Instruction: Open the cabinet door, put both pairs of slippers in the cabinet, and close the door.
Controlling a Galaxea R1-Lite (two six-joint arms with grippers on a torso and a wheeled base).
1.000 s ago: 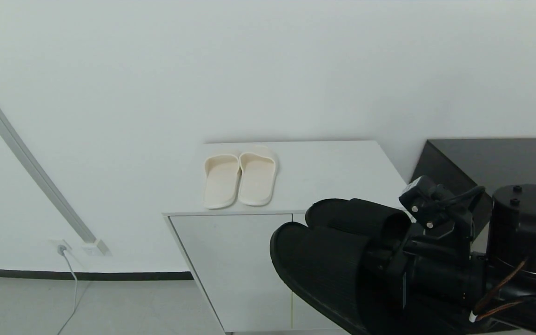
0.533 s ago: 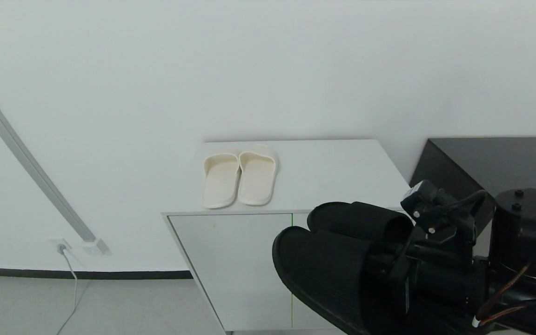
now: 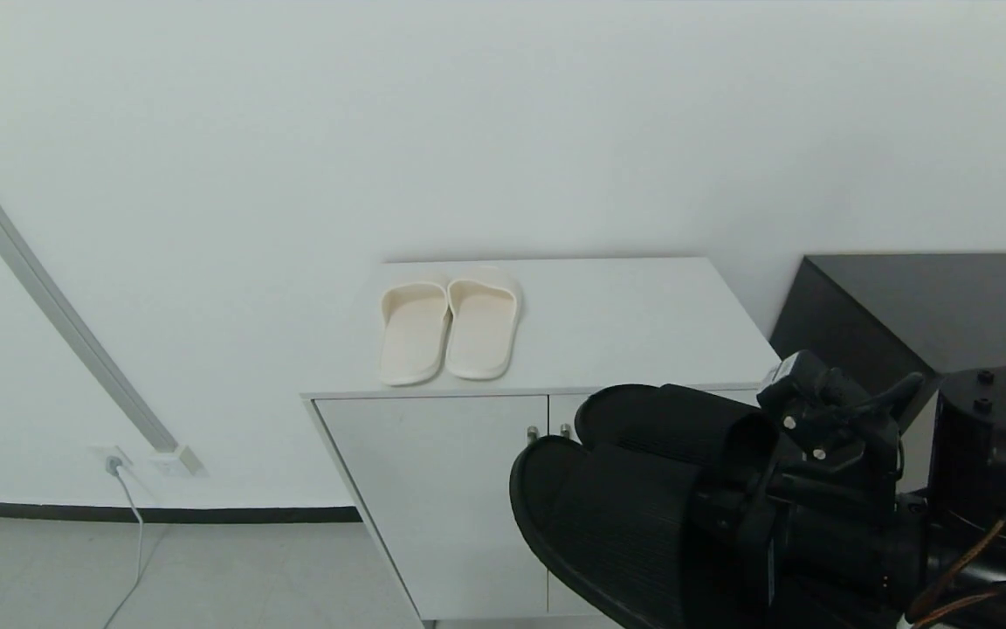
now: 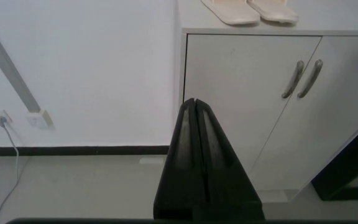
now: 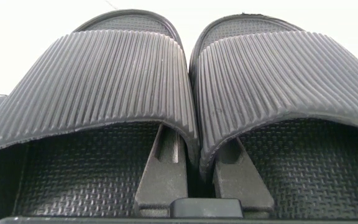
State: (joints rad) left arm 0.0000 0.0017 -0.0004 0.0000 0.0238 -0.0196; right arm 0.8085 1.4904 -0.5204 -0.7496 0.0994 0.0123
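Pincers: right pincer (image 5: 199,163) clenched on the black slippers (image 3: 634,515), one finger inside each, pressing their inner walls together; pair held in air before the cabinet (image 3: 625,323), right-door side; left pincer (image 4: 196,149) clenched, empty, low before the left door. Cream slippers (image 3: 449,332) side by side at the cabinet top's front edge, toward its left corner. Both doors shut.

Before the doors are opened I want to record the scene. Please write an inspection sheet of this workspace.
Surface: cabinet top, white.
Job's things: cream slippers side by side on it; black slippers held together; cabinet doors shut.
Clutter: nothing seen.
Grippers: right gripper shut on black slippers; left gripper shut, empty.
Cables: grey cable from wall socket to floor.
Surroundings: white wall; black furniture at right.
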